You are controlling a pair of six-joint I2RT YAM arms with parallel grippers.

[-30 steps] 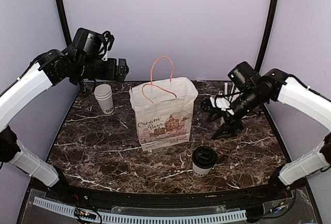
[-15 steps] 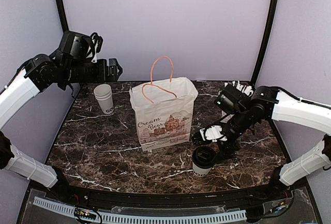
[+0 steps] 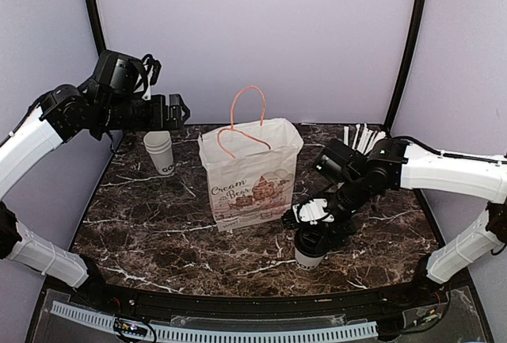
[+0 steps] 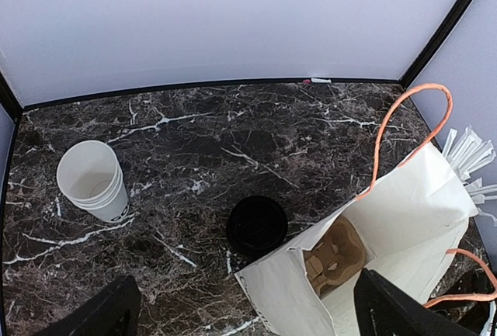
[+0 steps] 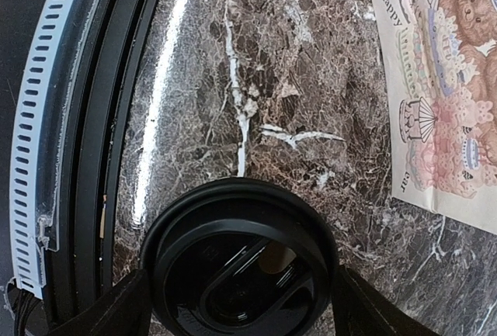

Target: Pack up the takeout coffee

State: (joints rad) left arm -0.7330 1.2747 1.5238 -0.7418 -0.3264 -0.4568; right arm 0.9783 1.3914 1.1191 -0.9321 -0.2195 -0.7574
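fingers point(image 5: 105, 314) wide astride takeout coffee point(image 5: 241, 266)

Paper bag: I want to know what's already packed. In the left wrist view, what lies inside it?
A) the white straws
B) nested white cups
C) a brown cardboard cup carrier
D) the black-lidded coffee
C: the left wrist view looks down into the open paper bag onto a brown cardboard cup carrier, while the takeout coffee stands outside on the table.

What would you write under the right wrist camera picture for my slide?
Right gripper straddling the black-lidded coffee cup on the marble table, bear-printed bag nearby.
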